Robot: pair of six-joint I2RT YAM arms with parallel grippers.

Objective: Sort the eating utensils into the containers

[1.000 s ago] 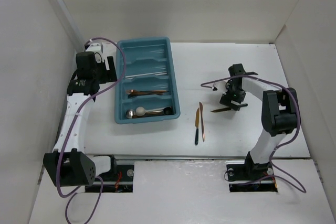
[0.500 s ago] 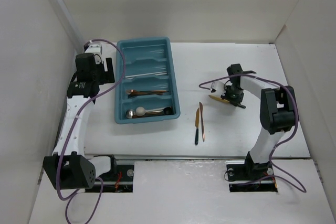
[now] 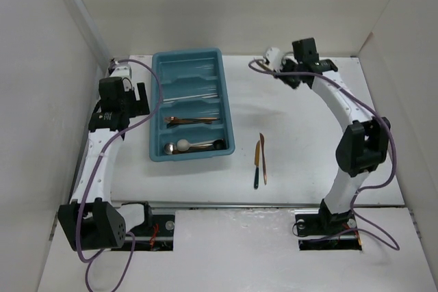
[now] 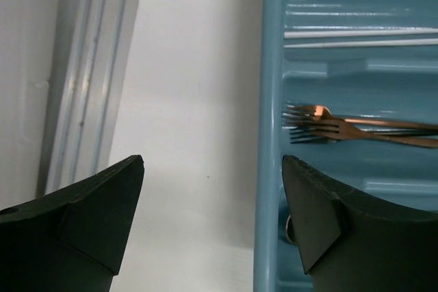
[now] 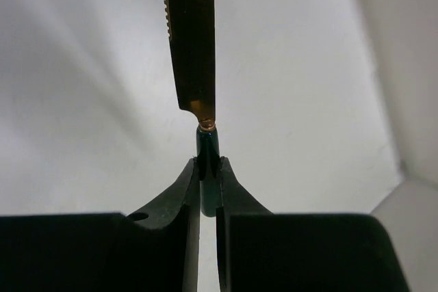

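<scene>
Containers: four long compartments of one teal tray [image 3: 193, 157], left of centre on the counter [image 3: 308, 162]. Spoons [image 3: 191, 146] lie in the nearest, copper forks [image 4: 356, 128] in the next, white sticks [image 4: 356, 32] beyond; the farthest is too faint to read.
Left jaws: apart, empty, just beside the tray's left wall.
Right jaws: clamped on the dark handle tip of a copper serrated knife [image 5: 191, 39], aloft near the counter's far edge, right of the tray.
Two utensils [image 3: 259, 162]: loose on the counter.
Handling: the grip sits far back, so the blade may swing. Carry slowly, align it lengthwise with a compartment, and lower it before release.
</scene>
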